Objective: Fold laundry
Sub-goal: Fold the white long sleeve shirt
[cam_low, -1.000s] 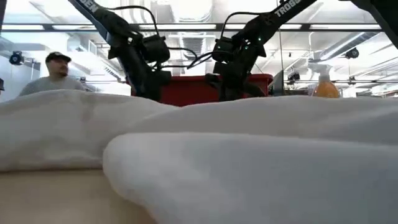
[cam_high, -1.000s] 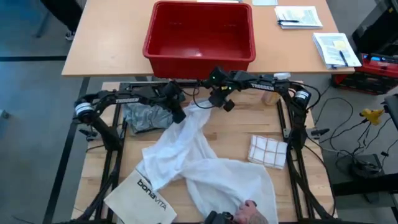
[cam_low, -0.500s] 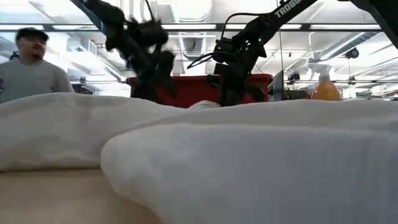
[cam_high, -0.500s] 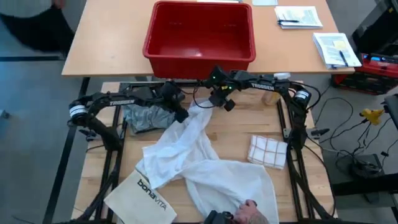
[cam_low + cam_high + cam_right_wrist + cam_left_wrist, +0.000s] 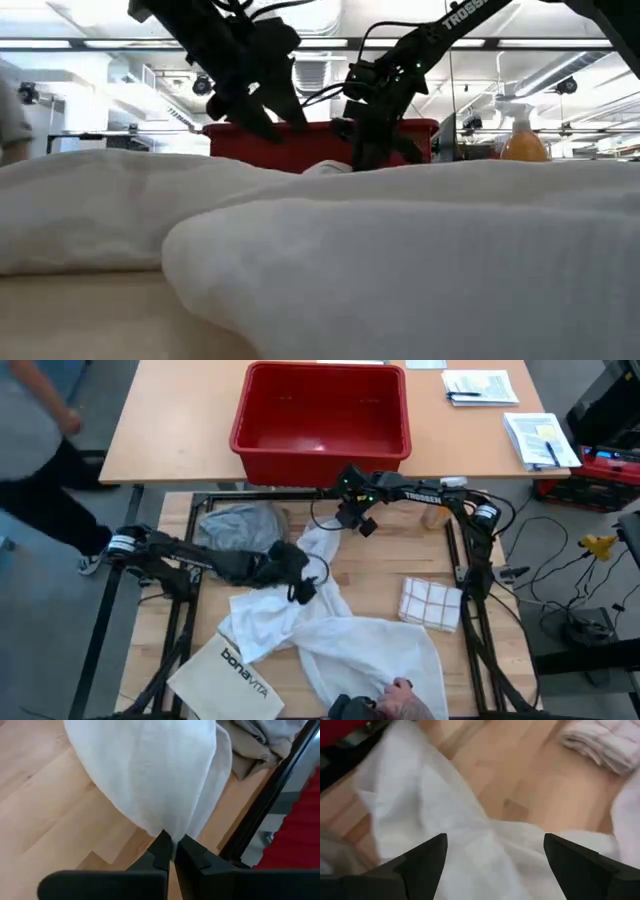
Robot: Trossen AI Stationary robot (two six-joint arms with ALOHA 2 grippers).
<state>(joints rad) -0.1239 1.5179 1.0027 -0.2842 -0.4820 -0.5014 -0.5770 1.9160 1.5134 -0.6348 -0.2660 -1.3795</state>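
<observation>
The laundry's white shirt (image 5: 345,635) lies crumpled across the table's middle, and it fills the low view (image 5: 400,270). My right gripper (image 5: 350,525) is shut on the shirt's far end, close to the table's far edge. My left gripper (image 5: 300,588) hovers open over the shirt's left middle (image 5: 445,820); its fingers stand wide apart with nothing between them. A grey-khaki garment (image 5: 238,525) lies bunched at the far left. My right gripper pinches a gathered, bunched tip of the shirt's far end (image 5: 169,831) between its two fingertips. The fingers come from the far side, slanting down. From the tip the cloth spreads wide and slack (image 5: 150,770) toward the table's middle, where it lies on the wood.
A red bin (image 5: 320,420) stands on the far table beyond the frame. A folded checked cloth (image 5: 432,603) lies at the right. A stiff white bag printed "bonavita" (image 5: 228,672) lies at the near left. A person (image 5: 35,450) walks at the far left, and a hand (image 5: 402,692) shows at the near edge.
My left gripper has opened, let go of the shirt's far end and swung toward the near edge and a little right, over the shirt's middle. The shirt's far end has stayed in my right gripper. The person behind has walked left.
</observation>
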